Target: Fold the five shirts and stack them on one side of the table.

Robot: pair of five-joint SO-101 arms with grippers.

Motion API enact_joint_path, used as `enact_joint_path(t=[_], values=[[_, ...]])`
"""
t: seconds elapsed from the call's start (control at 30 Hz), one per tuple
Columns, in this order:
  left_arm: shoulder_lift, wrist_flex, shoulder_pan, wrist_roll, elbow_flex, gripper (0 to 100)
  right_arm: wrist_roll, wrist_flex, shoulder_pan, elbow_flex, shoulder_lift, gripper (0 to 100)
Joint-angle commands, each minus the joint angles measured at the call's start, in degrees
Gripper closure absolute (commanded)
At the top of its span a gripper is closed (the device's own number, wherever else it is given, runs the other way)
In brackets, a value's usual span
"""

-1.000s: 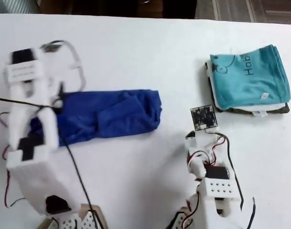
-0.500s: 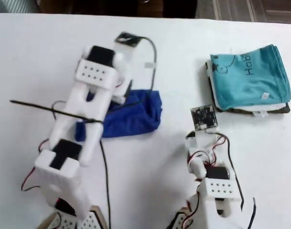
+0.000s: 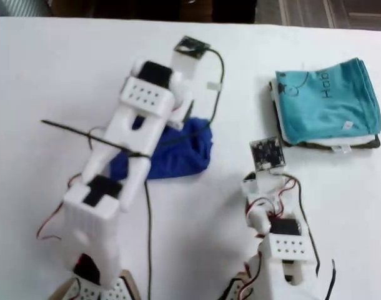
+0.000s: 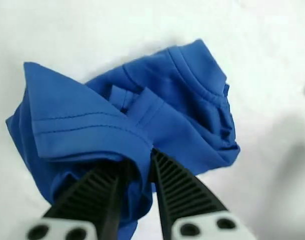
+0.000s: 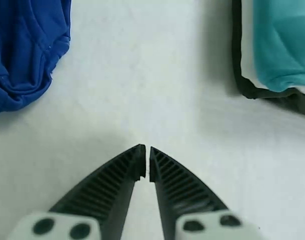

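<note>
A blue shirt (image 3: 178,150) lies bunched in the middle of the white table (image 3: 53,75), half under the left arm. My left gripper (image 4: 138,159) is shut on a fold of the blue shirt (image 4: 92,125), with its hem lifted over the rest. At the right side a folded teal shirt (image 3: 325,100) tops a stack of folded shirts (image 3: 340,145). My right gripper (image 5: 146,162) is shut on nothing, low over bare table between the blue shirt (image 5: 27,50) and the stack (image 5: 272,50). In the high view the right arm (image 3: 272,206) stands near the front edge.
The left arm (image 3: 115,169) stretches diagonally from the front left across the table's middle, trailing a black cable (image 3: 84,134). Bare table spreads at the far left and along the back edge.
My left arm has swung right across the table with the shirt's end in its gripper, folding the long blue shirt over into a shorter bundle. The right arm has stayed still.
</note>
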Motion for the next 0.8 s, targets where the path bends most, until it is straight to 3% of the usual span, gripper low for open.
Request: enact_joint_path(t=[0.0, 0.2, 0.57, 0.77], values=[[2.1, -0.1, 2.2, 0.2, -7.1, 97, -0.4, -1.2, 0.4, -0.4, -1.5, 97.4], [9.9, 0.8, 5.5, 0.2, -13.4, 97, -0.4, -1.2, 0.5, -0.4, -1.5, 97.4], [16.4, 5.7, 5.8, 0.1, -23.1, 97, -0.3, -1.2, 0.3, -0.4, -1.5, 97.4], [16.5, 9.0, 5.4, 0.2, -23.1, 79, -0.3, -1.2, 0.3, -0.4, -1.5, 97.4]])
